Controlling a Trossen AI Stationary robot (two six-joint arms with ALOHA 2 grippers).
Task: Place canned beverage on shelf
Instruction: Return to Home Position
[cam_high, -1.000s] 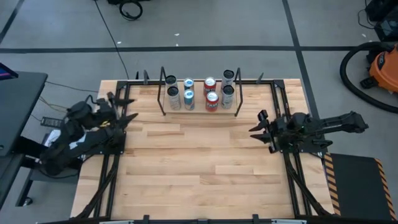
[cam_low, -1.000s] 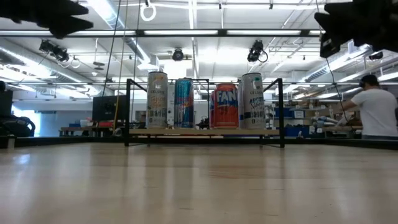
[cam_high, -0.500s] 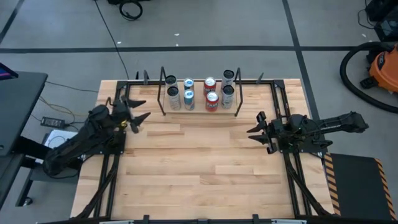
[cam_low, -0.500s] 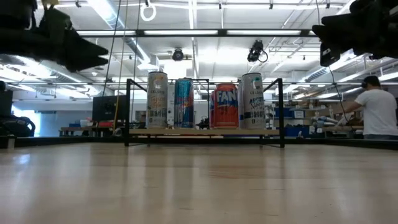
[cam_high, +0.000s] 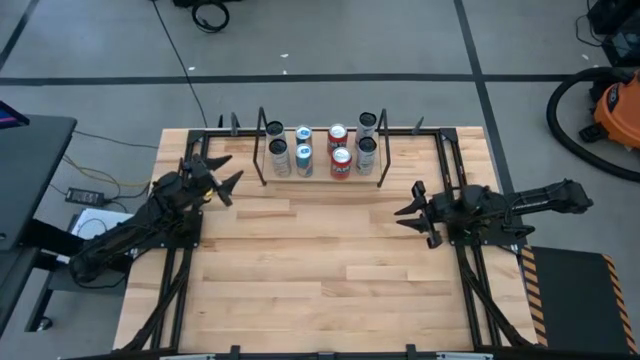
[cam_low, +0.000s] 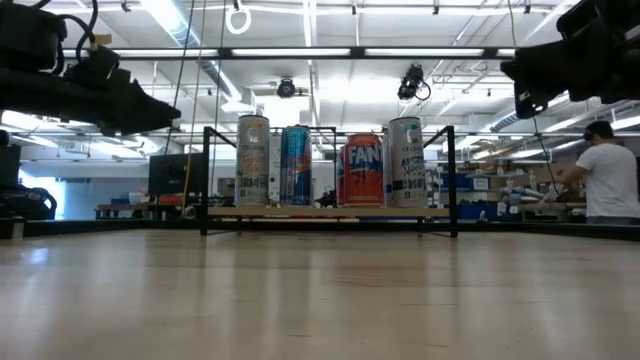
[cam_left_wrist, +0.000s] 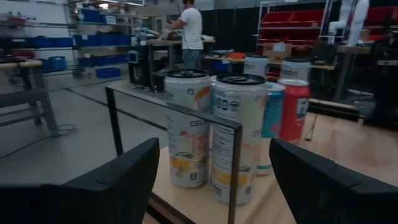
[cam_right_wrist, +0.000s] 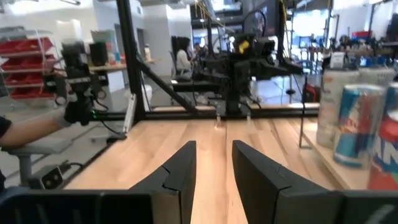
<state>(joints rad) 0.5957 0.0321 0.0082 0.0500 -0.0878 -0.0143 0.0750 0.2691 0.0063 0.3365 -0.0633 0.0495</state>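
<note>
The shelf (cam_high: 320, 174), a low light-wood board between black rod uprights, stands at the table's far middle. Several canned beverages (cam_high: 320, 148) stand upright on it in two rows. The low view shows a pale can (cam_low: 253, 160), a blue can (cam_low: 295, 165), a red can (cam_low: 363, 170) and a white can (cam_low: 405, 160). My left gripper (cam_high: 228, 172) hovers level, left of the shelf, and points at it. Its fingers (cam_left_wrist: 124, 174) stand wide open with nothing between them. My right gripper (cam_high: 402, 213) hovers near the table's right side. It is open by a narrow gap (cam_right_wrist: 214, 144) and holds nothing.
Black frame rails (cam_high: 452, 180) run along the table's left and right sides. Bare wooden tabletop (cam_high: 320, 260) fills the middle and near part. A person (cam_low: 608, 175) works at a bench far behind the table. An orange vacuum (cam_high: 610, 105) stands on the floor at the right.
My left gripper has come down and swung out toward the shelf as its arm unfolded. It now points level at the cans, with its fingers still wide apart. The cans and the shelf have kept still.
</note>
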